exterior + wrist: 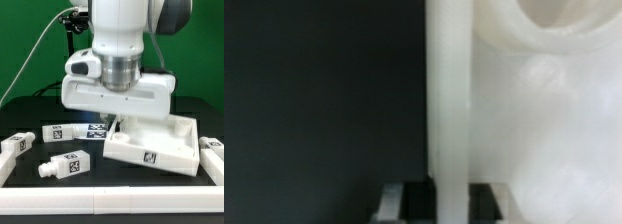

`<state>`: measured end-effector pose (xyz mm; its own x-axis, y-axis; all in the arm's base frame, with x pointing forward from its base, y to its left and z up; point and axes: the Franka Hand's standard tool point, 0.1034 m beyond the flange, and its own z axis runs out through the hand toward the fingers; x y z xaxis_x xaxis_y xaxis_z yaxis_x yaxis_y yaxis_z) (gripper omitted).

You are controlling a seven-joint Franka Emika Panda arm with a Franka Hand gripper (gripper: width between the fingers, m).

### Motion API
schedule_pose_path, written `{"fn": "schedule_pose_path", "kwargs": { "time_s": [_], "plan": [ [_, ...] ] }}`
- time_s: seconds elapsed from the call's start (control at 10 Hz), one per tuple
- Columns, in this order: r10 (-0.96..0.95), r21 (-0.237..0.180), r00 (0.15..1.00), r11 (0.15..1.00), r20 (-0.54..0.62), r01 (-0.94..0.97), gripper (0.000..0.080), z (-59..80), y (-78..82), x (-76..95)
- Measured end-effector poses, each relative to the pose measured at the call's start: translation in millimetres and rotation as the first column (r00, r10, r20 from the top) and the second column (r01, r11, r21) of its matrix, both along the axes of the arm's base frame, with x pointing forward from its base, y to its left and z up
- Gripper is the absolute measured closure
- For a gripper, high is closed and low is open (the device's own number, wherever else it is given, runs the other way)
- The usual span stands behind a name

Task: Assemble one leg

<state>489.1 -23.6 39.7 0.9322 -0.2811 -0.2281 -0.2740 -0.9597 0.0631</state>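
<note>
The large white tray-like tabletop (150, 142) lies at the exterior view's right of centre, with a tag on its front wall. My gripper (116, 126) comes down on its left wall, mostly hidden under the white hand. In the wrist view the gripper (446, 202) straddles that thin upright wall (446, 100), one dark finger (404, 202) on each side and pressed against it. One leg (66, 165), a small white block with a tag and a round stub, lies on the table in front, to the left. Two more legs (52, 132) (14, 146) lie further left.
The marker board (92, 128) lies flat behind the legs, just left of my gripper. Another white part (212, 148) sits at the exterior view's right edge. A low white rim (40, 200) borders the black table. A black stand and cables rise at the back left.
</note>
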Motion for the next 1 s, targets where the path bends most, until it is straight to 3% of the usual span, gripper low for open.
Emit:
{"fn": "schedule_pose_path", "kwargs": {
  "time_s": [0.3,0.8,1.0],
  "plan": [
    [0.138,0.041,0.988,0.989,0.062,-0.141,0.0751,-24.3,2.9,24.1],
    [0.133,0.041,0.989,0.99,0.06,-0.135,0.0751,-25.9,3.7,24.0],
    [0.142,0.034,0.987,0.989,0.073,-0.145,0.0751,-30.2,3.2,42.8]
  ]
}}
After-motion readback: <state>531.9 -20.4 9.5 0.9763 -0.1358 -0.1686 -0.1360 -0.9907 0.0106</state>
